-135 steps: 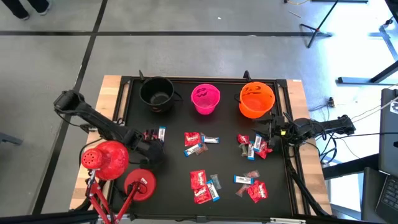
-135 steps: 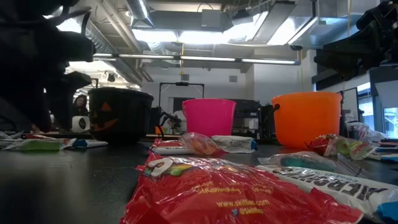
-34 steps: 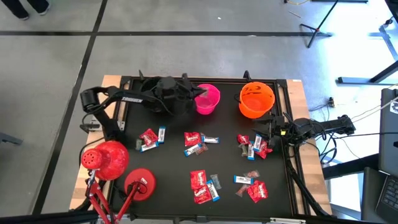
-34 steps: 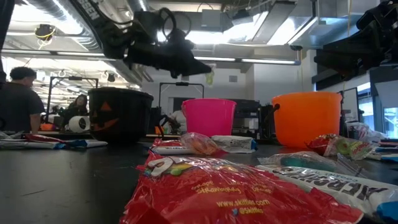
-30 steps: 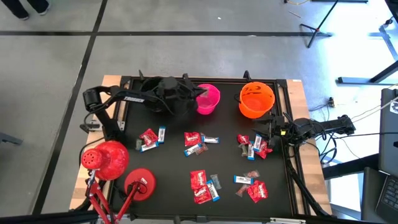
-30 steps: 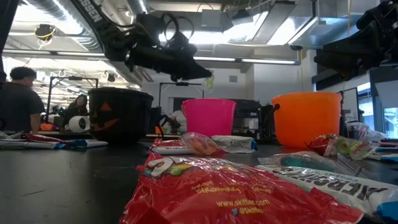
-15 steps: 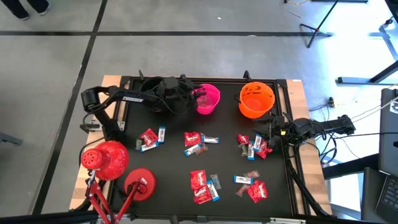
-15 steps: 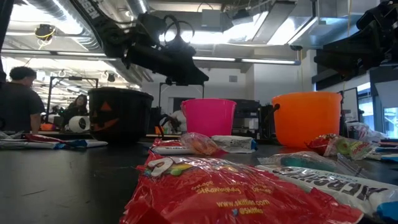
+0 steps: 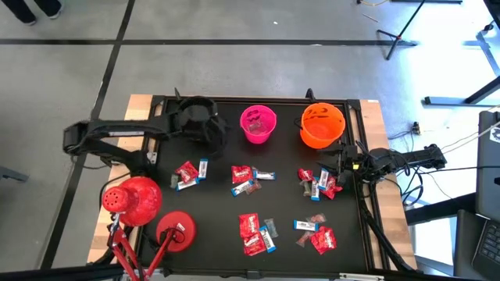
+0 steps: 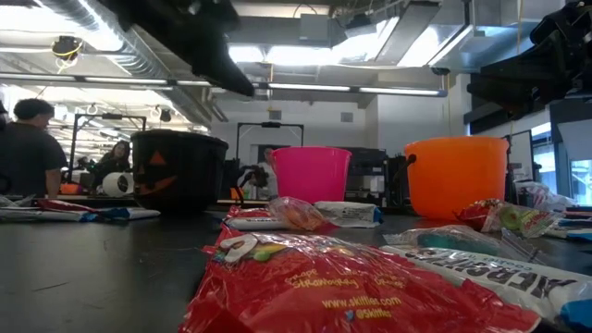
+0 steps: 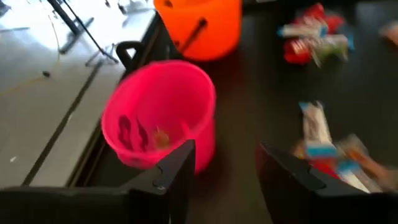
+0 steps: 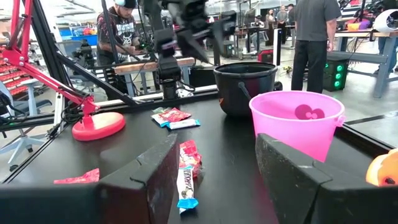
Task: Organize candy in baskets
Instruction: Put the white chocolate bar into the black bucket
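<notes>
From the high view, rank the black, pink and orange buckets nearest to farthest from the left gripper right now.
1. Black bucket: the left gripper is above its rim, at the table's back left.
2. Pink bucket: next along the back row, in the middle.
3. Orange bucket: farthest, at the back right, near the waiting right gripper.

A black mat (image 9: 219,234) covers the wooden table (image 9: 138,102). A red lamp with a dome-shaped head and a flat round base stands at its near left corner. People (image 12: 317,37) stand in the room beyond, by workbenches (image 12: 140,65)
</notes>
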You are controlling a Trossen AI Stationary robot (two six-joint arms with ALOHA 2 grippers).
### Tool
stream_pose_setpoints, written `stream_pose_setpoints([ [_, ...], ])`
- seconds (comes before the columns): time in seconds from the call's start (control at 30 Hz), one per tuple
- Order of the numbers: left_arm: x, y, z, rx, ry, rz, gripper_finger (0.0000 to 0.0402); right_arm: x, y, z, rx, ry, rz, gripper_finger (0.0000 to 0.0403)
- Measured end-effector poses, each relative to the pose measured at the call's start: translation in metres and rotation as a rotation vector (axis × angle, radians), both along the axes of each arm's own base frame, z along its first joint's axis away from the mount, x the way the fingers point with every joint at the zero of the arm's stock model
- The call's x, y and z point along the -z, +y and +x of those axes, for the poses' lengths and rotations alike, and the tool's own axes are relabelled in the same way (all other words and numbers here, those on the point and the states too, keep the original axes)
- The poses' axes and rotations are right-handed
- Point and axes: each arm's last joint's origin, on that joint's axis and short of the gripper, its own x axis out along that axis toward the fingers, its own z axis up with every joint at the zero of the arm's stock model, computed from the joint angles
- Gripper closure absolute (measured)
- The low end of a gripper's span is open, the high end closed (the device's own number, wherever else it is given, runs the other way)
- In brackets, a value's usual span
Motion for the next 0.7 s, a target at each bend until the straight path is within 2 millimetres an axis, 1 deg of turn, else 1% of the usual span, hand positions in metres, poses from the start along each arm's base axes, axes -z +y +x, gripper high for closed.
stream_pose_setpoints([
  [0.1,-0.003,-0.015,-0.009,0.008,0.046,0.021,0.0246,0.000,0.000,0.000,0.000,0.000,0.000,0.0189],
  [0.2,-0.003,-0.025,-0.013,0.018,0.082,0.038,0.0246,0.000,0.000,0.000,0.000,0.000,0.000,0.0189],
  [0.4,0.003,-0.040,-0.016,0.063,0.156,0.015,0.0246,0.000,0.000,0.000,0.000,0.000,0.000,0.0189],
  [0.6,0.004,-0.056,-0.016,0.121,0.165,0.000,0.0246,0.000,0.000,0.000,0.001,0.000,0.000,0.0189],
  [0.7,0.008,-0.065,-0.020,0.142,0.223,-0.024,0.0246,0.000,0.000,0.000,0.000,0.000,0.000,0.0189],
])
